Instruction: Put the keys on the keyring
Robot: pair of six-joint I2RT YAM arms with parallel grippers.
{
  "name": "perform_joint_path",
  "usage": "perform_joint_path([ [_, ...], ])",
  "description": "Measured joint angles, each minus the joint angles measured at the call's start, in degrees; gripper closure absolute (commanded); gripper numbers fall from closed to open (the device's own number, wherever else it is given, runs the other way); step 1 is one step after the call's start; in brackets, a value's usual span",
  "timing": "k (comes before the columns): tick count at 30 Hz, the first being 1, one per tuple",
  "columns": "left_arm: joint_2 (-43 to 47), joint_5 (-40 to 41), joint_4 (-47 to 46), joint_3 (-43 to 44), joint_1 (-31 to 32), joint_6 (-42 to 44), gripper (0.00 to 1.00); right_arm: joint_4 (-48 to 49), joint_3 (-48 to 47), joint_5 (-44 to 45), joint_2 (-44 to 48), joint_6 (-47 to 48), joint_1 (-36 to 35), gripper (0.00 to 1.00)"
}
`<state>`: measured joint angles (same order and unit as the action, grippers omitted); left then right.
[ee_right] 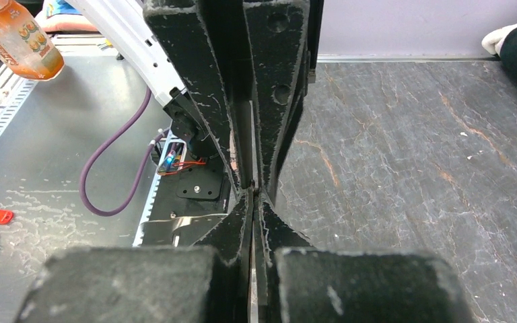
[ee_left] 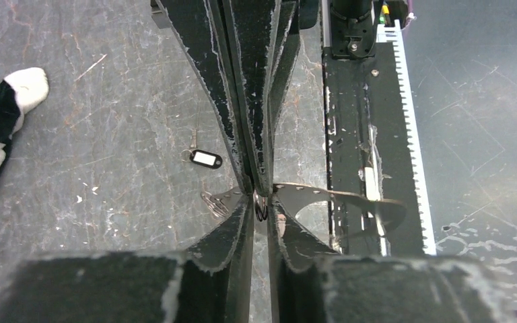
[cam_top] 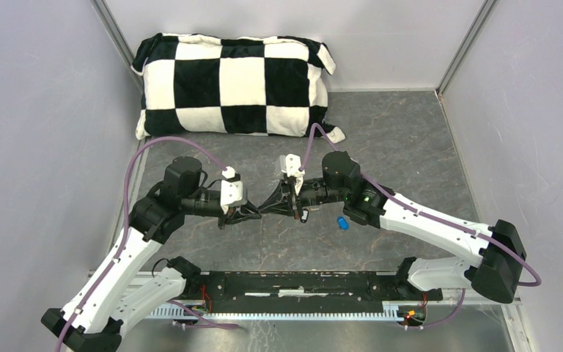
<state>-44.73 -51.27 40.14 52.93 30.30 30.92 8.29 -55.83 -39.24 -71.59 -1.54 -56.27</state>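
The left gripper (ee_left: 262, 202) and the right gripper (ee_right: 256, 195) are meeting tip to tip above the grey table (cam_top: 410, 147), their fingers pointing straight at each other. The right gripper's jaws are pressing fully together, with no gap showing along them. What they are pinching at the very tips, if anything, is too small to tell. The left gripper's jaws are standing narrow, with a thin slit running between them. A small dark coil of wire (ee_left: 261, 210) is sitting in that slit right at the fingertips, just short of the right gripper's tips. I cannot tell whether the left jaws are actually clamping it, nor whether it is part of the keyring, which is too fine to make out

The black-headed key (ee_left: 205, 159) is showing its pale centre, just beside the closed right jaws and apart from them, lower than the fingers. I cannot tell whether it is resting on the table or hanging. The blue-headed key (cam_top: 342, 224) is lying on the table behind the right jaws, beside that arm's wrist and well apart from both sets of fingertips. A checkered cushion (cam_top: 234, 84) is lying far beyond both pairs of jaws
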Motion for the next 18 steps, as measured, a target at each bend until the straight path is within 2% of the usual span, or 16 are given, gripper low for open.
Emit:
perform_joint_path([
  [2,0.1,-0.2,0.2,0.0,0.0,-0.1,0.97,-0.5,-0.3,0.4,0.0,0.2,-0.1,1.0],
  [5,0.2,-0.1,0.4,0.0,0.0,0.0,0.98,-1.2,-0.7,0.5,0.0,0.6,-0.4,0.96],
  [12,0.4,-1.9,1.9,0.7,0.0,3.0,0.98,-3.5,-1.5,0.6,0.9,2.6,-0.6,0.61],
  [15,2.0,-3.3,2.6,0.7,0.0,9.0,0.98,-4.0,-1.4,1.7,4.1,4.1,-0.6,0.52],
  [18,6.2,-5.3,1.2,-0.2,0.0,14.7,0.98,-2.5,0.6,3.0,10.4,6.2,-0.6,0.49],
])
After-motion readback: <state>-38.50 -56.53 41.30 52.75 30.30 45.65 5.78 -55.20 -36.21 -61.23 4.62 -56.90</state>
